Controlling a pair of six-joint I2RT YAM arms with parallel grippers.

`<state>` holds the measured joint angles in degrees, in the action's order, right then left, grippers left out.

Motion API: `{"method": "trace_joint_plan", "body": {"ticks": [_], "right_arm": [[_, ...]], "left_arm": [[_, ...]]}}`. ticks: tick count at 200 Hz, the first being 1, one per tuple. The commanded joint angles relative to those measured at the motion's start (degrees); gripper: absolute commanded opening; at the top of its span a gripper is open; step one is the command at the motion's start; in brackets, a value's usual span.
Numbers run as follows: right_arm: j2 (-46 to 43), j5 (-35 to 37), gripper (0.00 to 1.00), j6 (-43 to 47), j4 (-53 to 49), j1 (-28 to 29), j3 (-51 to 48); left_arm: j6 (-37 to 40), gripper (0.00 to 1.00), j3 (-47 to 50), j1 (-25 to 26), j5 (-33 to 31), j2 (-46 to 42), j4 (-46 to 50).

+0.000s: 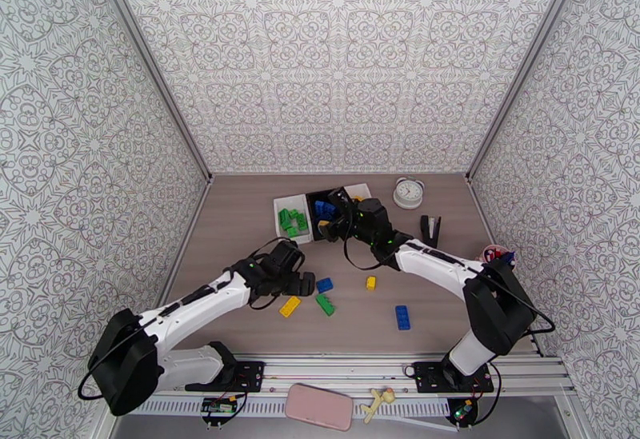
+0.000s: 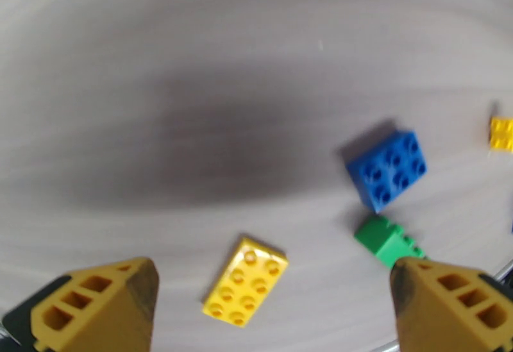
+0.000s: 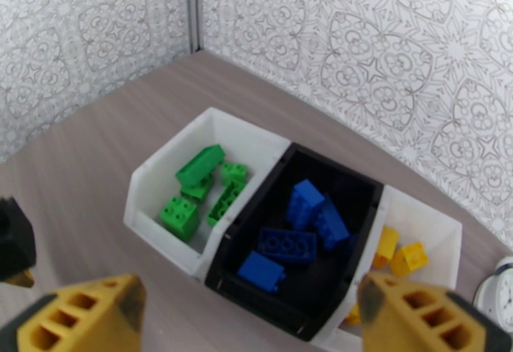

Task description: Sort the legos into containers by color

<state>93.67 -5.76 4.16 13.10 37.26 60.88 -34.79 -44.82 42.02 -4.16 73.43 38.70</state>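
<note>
Closest to me, down by the arm bases, there's one pink phone-looking thing (image 1: pixel 320 406). On the tabletop (image 1: pixel 240 217) I count five loose bricks. The long blue brick (image 1: pixel 402 317) sits nearest, off to the right by itself. Then come the long yellow brick (image 1: pixel 290 306) and the green brick (image 1: pixel 325 304), near each other but not touching. The square blue brick (image 1: pixel 324 284) is just behind the green one, and the small yellow brick (image 1: pixel 370 281) is a bit to its right. So that's two yellow, two blue and one green not in any bin.

The left fingers (image 2: pixel 96 308) hang above that cluster, spread wide with nothing between them. On the left wrist cam the long yellow brick lies flat, studs up, in the gap below. The green one pokes out just beside the right-hand finger.

Farther back, the right fingers (image 3: pixel 417 315) hover at the near side of the three bins, also wide apart and carrying nothing. The bins sit touching in a row:
- The left white bin (image 3: pixel 144 186) has five green bricks (image 3: pixel 179 215) as best I can count, since they overlap.
- The black bin (image 3: pixel 269 305) in the middle has four blue bricks (image 3: pixel 287 244).
- The right white bin (image 3: pixel 417 218) shows three yellow bricks (image 3: pixel 410 258), one half hidden behind a finger.

Past them there's one white clock (image 1: pixel 409 193) near the back wall.
</note>
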Motion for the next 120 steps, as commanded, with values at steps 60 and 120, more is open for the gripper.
{"method": "trace_joint_plan", "body": {"ticks": [60,120], "right_arm": [[-1.67,-1.03,0.90,1.74,-2.99,-1.53,-0.48],[-2.08,-0.05,0.90,2.02,-3.69,-1.82,-0.69]], "left_arm": [[0.49,0.90,0.22,2.45,0.15,8.13,6.26],[1.12,0.73,1.34,2.15,1.86,12.15,3.90]]}}
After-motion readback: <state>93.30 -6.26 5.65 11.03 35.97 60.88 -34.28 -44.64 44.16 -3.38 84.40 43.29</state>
